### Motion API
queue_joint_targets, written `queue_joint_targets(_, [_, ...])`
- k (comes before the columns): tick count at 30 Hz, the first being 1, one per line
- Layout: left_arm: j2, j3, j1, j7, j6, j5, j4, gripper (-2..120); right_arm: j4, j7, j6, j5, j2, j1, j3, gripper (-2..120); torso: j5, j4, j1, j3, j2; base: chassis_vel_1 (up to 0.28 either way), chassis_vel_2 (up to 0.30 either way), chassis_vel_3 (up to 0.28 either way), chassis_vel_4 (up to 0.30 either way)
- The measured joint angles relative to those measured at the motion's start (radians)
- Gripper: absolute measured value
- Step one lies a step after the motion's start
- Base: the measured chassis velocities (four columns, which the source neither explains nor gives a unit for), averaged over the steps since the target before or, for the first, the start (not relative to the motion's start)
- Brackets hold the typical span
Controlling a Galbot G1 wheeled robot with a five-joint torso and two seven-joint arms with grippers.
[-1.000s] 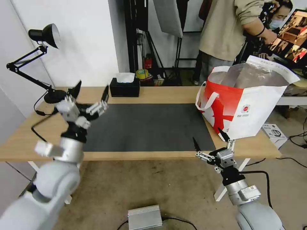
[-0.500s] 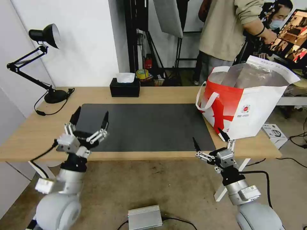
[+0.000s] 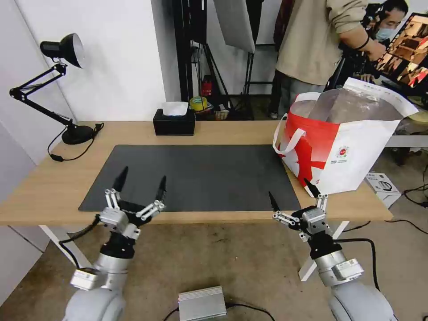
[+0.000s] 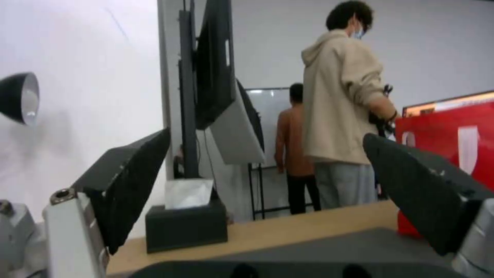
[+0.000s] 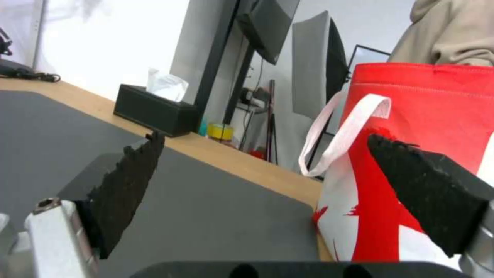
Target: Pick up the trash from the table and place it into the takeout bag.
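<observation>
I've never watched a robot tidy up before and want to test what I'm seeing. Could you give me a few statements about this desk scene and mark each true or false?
1. Both pincers are open and hold nothing. True: the left pincer and right pincer hang at the near edge of the long light-wood table.
2. The large white-and-red takeout bag lies flat. False: it stands upright, mouth open.
3. A used bowl sits on the dark grey rectangular mat. False: the mat is bare.
4. The black tissue box is at the table's far edge. True.
</observation>
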Motion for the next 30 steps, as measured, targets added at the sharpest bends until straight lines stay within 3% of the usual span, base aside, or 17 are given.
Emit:
queue_joint_targets(11, [-0.035,-0.004,0.003,0.003,-0.028,0.020,0.083,100,0.000,0.000,0.000,0.000,0.000,0.000,0.000,100,0.0000,0.0000,0.000,0.000,0.000,0.000,0.000,0.000,0.000])
queue_joint_targets(30, [-0.040,-0.031,0.020,0.010,-0.043,0.013,0.100,100,0.000,0.000,0.000,0.000,0.000,0.000,0.000,100,0.0000,0.0001,0.000,0.000,0.000,0.000,0.000,0.000,0.000])
